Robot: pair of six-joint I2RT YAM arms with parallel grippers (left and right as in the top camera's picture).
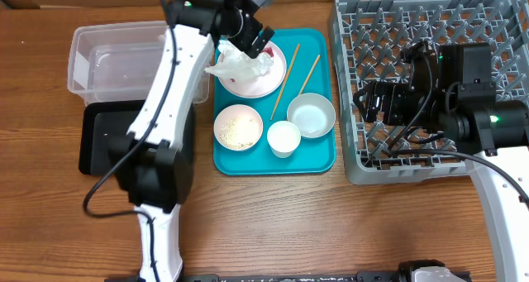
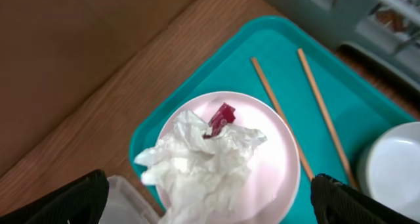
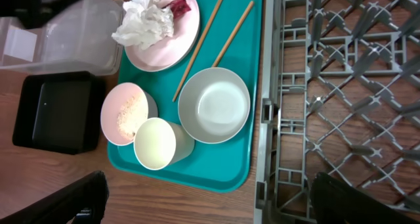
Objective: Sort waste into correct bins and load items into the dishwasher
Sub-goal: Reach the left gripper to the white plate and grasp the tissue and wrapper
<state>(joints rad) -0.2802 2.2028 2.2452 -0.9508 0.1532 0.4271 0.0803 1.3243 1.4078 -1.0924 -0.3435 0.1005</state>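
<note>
the left gripper (image 2: 209, 181) hangs over the plate (image 2: 275, 152) at the far left corner of the teal tray (image 2: 275, 60), jaws spread wide, nothing between them. a crumpled napkin (image 2: 197, 161) fills the plate's left side and a red wrapper (image 2: 222, 117) touches its far edge. two chopsticks (image 1: 286, 77) lie just beside the plate's right rim, their long axes diagonal and their far ends leaning toward the rack (image 1: 430, 9). the tub (image 1: 107, 63) and black tray (image 1: 99, 137) sit left of the teal tray. the right gripper (image 3: 210, 178) hovers at the rack's left edge, jaws wide and empty.
</note>
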